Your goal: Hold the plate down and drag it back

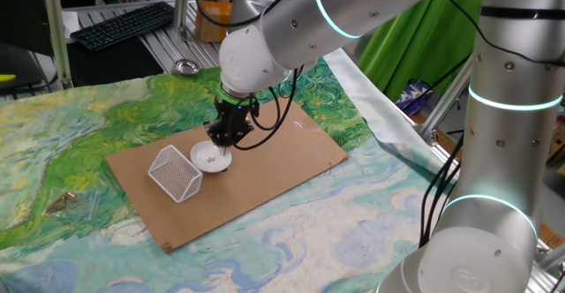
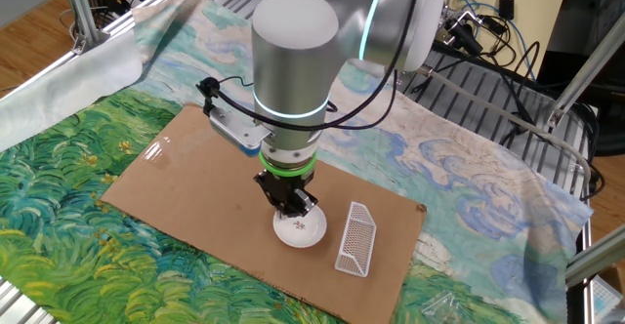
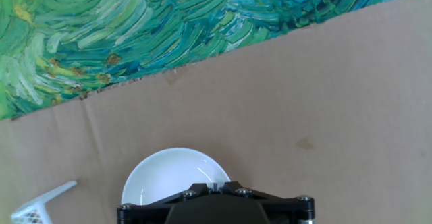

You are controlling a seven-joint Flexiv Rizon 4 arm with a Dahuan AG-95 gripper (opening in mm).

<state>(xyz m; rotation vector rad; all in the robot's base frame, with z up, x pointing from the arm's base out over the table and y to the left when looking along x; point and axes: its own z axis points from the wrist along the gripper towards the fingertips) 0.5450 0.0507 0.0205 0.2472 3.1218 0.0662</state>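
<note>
Painted cloth [image 1: 79, 143] under cardboard sheet [image 1: 282, 165]

Robotics lab: aluminium framing [image 1: 181, 15], keyboard [image 1: 124, 24], loose cables [image 2: 488, 31], painted tablecloth [image 1: 53, 152]

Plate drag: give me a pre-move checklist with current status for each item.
1. Gripper over the plate: ok.
2. Fingertips pressing down on the plate: cannot tell, contact is hidden.
3. Jaw state: closed.
4. Plate lying flat on the cardboard sheet: ok.
5. Wire mesh basket apart from the plate: ok, beside it with a small gap.
6. Bare cardboard around the plate for dragging: ok in the hand view.
</note>
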